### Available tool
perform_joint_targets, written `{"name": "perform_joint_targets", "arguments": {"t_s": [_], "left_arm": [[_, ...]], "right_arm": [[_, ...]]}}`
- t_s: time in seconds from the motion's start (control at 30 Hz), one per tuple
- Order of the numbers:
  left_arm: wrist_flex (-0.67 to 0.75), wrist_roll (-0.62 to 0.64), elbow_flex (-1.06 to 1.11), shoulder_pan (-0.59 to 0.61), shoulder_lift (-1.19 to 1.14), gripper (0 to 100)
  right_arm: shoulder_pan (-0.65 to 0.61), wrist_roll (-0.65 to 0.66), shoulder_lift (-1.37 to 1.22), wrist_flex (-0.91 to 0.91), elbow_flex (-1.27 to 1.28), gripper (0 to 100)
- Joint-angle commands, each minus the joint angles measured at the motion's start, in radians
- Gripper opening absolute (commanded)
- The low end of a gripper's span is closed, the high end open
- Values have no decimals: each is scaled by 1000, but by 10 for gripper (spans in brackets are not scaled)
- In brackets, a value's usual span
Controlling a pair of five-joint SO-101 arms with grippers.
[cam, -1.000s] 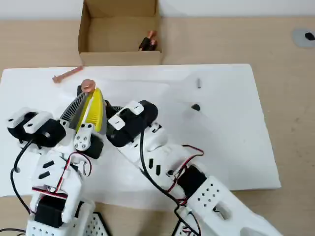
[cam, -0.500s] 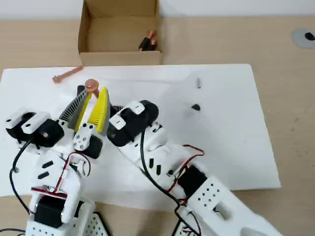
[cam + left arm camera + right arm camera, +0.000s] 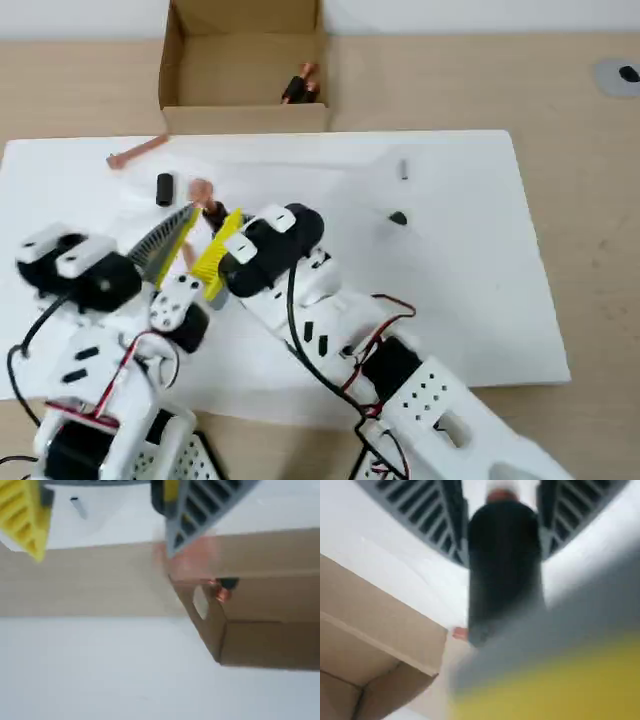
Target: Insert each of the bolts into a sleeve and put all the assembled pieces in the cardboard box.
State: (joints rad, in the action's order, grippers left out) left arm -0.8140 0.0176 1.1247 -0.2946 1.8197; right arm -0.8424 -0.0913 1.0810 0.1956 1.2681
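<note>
the right gripper [image 3: 502, 555] is clamped on a black sleeve [image 3: 502, 590] with a copper bolt head [image 3: 201, 189] at its end, held in front of the cardboard box [image 3: 245, 119], near its front wall. the left gripper [image 3: 102, 551] stands wide with nothing between its yellow and grey fingers, close beside that held piece. two assembled pieces lie inside the box by its right wall, while a loose sleeve [image 3: 164, 189] and a loose bolt [image 3: 135, 152] lie on the white sheet [image 3: 450, 300] off the box's front left corner.

Light wooden table [image 3: 450, 80]; white sheet [image 3: 450, 300] covering middle; grey disc [image 3: 617, 75] near edge.
</note>
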Motion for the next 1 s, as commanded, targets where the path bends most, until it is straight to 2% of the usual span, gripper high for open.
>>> {"name": "perform_joint_targets", "arguments": {"t_s": [0.0, 0.27, 0.4, 0.5, 0.6, 0.73, 0.97], "left_arm": [[-21, -32, -84, 49, 1, 175], [-92, -38, -210, 118, 2, 174], [-98, -40, -270, 269, -1, 171], [-153, -95, -281, 428, -8, 171], [-256, -130, -275, 552, -59, 171], [-370, -198, -281, 647, -147, 171], [-371, -236, -242, 726, -249, 171]], "right_arm": [[-5, -6, 25, -26, -61, 9], [-4, -6, 24, -23, -104, 9], [54, -6, 19, -23, -170, 9], [139, -9, -38, -23, -257, 9], [219, -11, -174, -23, -407, 9], [285, -12, -410, -23, -673, 9], [341, -12, -852, -21, -1106, 9]]}}
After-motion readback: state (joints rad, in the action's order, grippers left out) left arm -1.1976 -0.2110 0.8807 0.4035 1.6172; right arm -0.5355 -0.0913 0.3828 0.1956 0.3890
